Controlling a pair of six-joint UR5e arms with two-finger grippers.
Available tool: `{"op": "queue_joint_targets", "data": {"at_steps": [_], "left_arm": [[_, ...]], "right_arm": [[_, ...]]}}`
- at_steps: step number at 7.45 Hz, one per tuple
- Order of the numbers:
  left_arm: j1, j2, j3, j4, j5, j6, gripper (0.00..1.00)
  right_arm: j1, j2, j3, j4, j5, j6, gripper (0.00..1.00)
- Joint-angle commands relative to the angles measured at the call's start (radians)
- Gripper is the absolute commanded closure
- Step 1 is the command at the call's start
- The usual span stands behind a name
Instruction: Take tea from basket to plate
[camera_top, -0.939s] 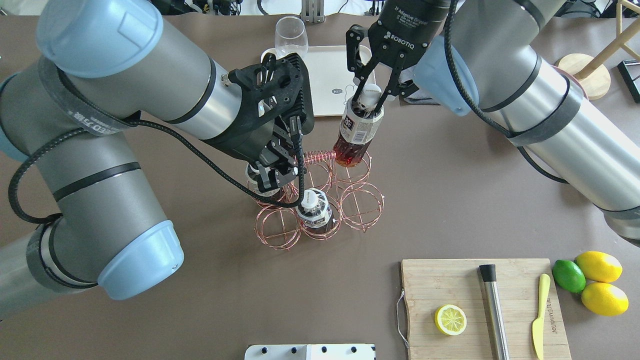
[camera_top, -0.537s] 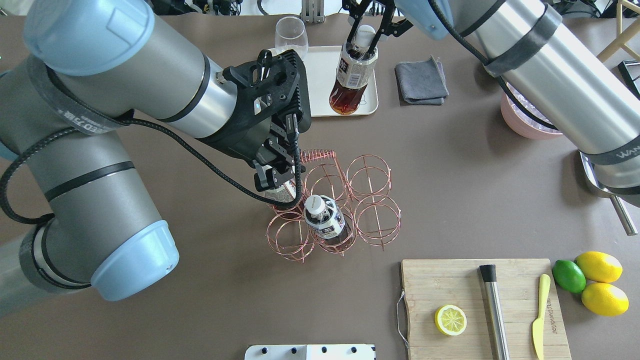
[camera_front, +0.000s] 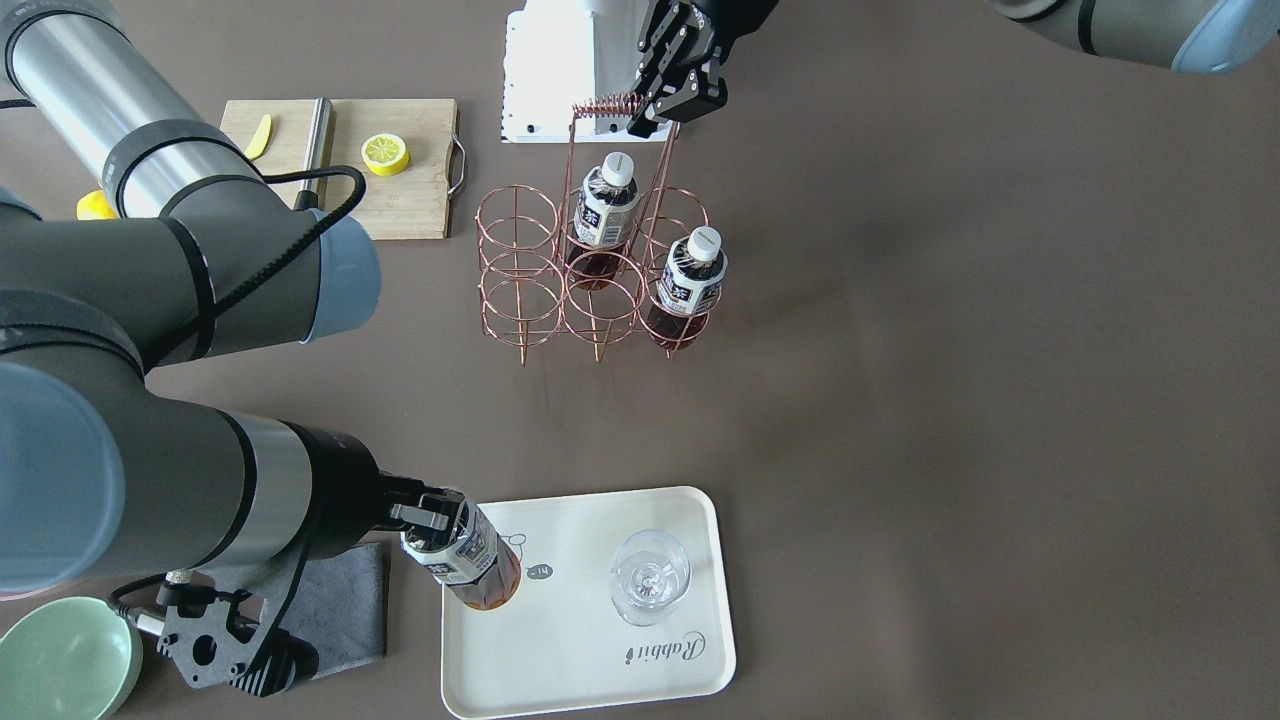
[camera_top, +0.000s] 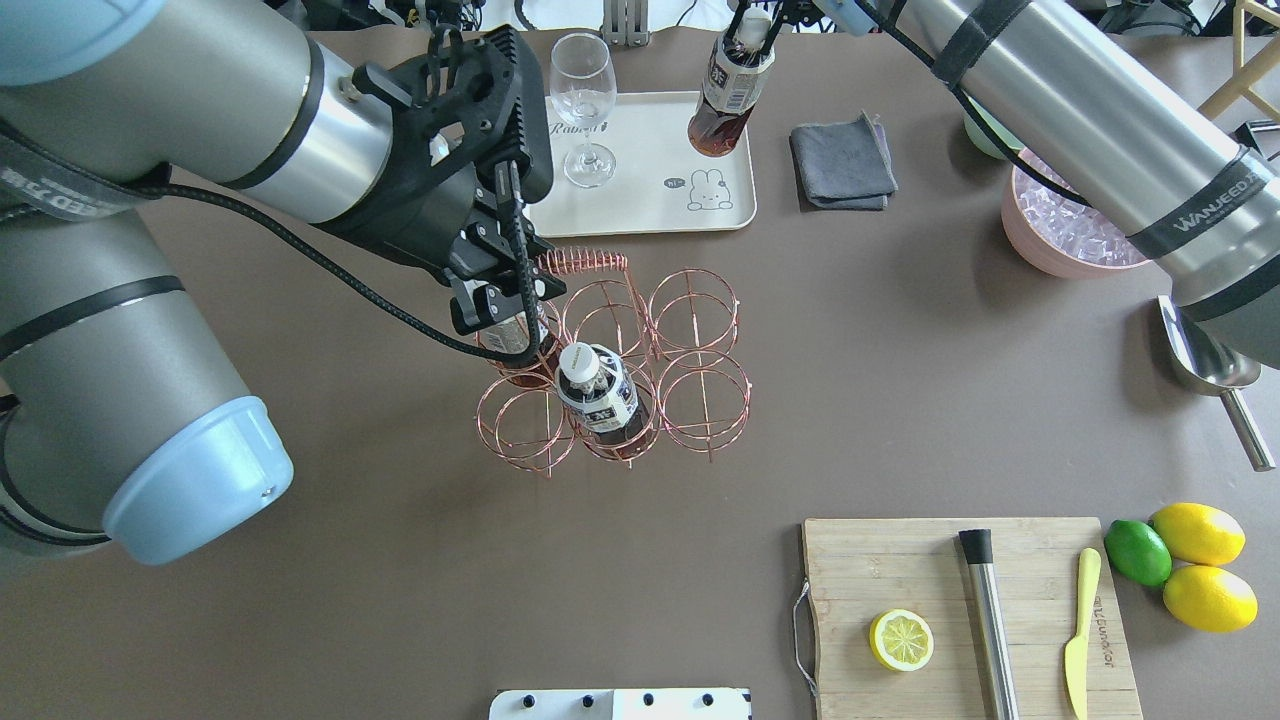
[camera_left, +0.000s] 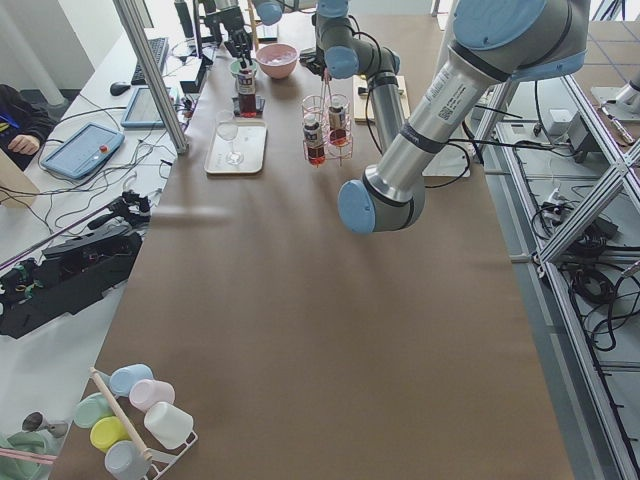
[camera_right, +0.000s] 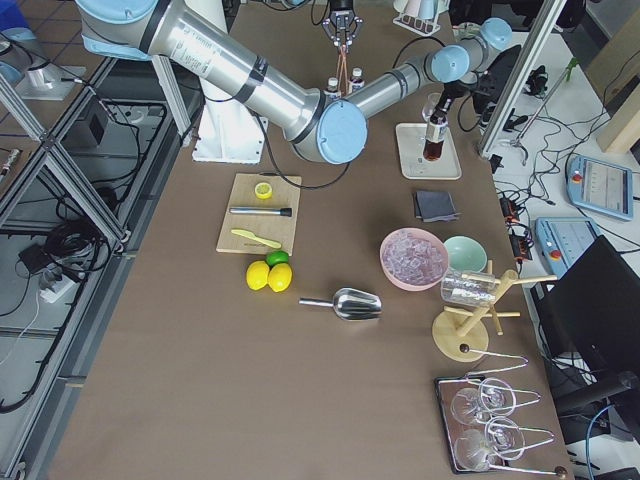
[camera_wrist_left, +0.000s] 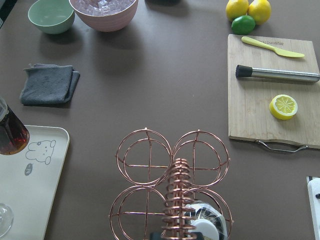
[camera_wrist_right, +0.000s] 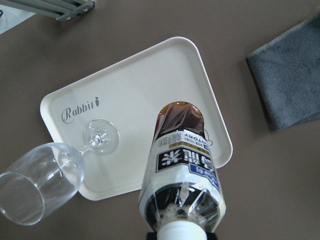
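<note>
The right gripper (camera_front: 432, 525) pinches the neck of the tea (camera_front: 475, 565), whose base is over the plate (camera_front: 600, 680) at the corner closest to that gripper; contact is unclear. A wine glass (camera_front: 650, 577) stands farther along the plate. The left gripper (camera_front: 668, 108) is at the basket (camera_front: 520, 283) handle, with its grip impossible to tell.

The tea bottle (camera_wrist_right: 182, 165) is clear, glossy plastic with a smooth white cap. The plate (camera_top: 660, 190) is smooth and cream, with a faint sheen. The wire basket (camera_top: 583, 263) is thin metal wire, copper-bright. The wine glass (camera_top: 582, 70) is clear glass, the cloth (camera_top: 842, 160) soft grey fabric, and the bench (camera_top: 900, 400) matt brown. The cutting board (camera_top: 900, 570) is pale, grained wood.
</note>
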Motion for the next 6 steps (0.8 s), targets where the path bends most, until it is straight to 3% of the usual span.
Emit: {"op": "queue_joint_targets", "data": {"at_steps": [1, 3, 6], "left_arm": [[-0.117, 0.06, -0.021, 0.003, -0.053, 0.014, 1.0], [-0.293, 0.12, -0.019, 0.001, -0.192, 0.026, 1.0], [-0.479, 0.25, -0.01, 0.003, -0.243, 0.152, 1.0]], "right_arm": [[-0.032, 0.046, -0.164, 0.159, -0.102, -0.053, 1.0], [-0.058, 0.066, -0.169, 0.158, -0.159, -0.157, 1.0], [-0.063, 0.065, -0.169, 0.144, -0.164, -0.249, 1.0]]}}
